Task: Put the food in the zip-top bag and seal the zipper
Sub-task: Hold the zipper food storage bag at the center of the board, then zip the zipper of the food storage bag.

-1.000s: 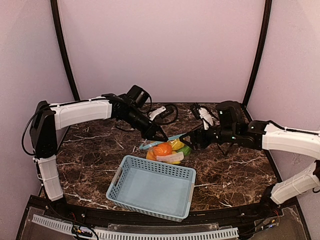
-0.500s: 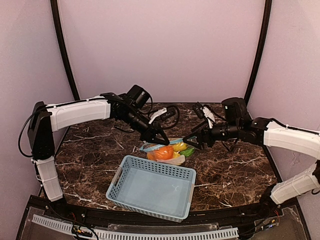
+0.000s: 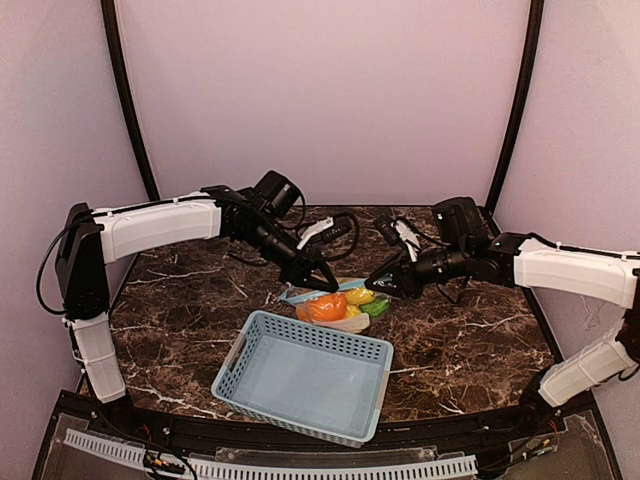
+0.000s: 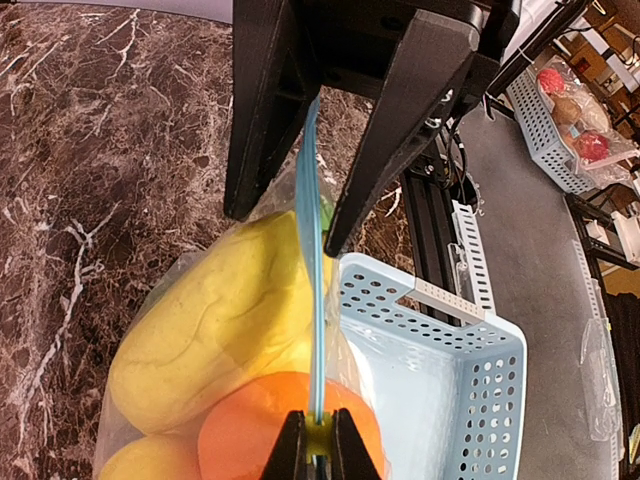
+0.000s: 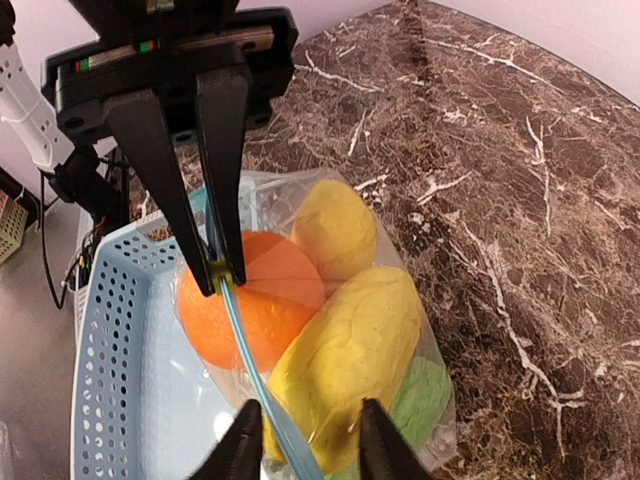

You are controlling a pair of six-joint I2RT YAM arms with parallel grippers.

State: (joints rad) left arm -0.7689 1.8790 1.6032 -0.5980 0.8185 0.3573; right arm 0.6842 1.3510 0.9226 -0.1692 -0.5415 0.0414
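Observation:
The zip-top bag (image 3: 345, 300) lies just behind the basket and holds the food: a round orange (image 5: 262, 300), yellow fruits (image 5: 350, 350) and a green pod (image 5: 420, 395). The zipper (image 5: 250, 350) runs as a taut light blue strip between the two grippers. My left gripper (image 4: 320, 420) is shut on the strip's yellow-green end tab, over the orange (image 4: 270, 435). My right gripper (image 5: 305, 440) straddles the other end of the zipper (image 4: 308, 250). Its fingers stand apart, with the strip close to one of them and not pinched.
A light blue perforated basket (image 3: 300, 375) stands right in front of the bag, its rim (image 4: 440, 295) touching the plastic. Cables and a white power strip (image 3: 318, 228) lie along the front edge of the marble table (image 3: 180, 300).
The right gripper has moved left to the bag's right end, and its fingers have come closer together around the zipper. The left gripper keeps its hold and has barely shifted.

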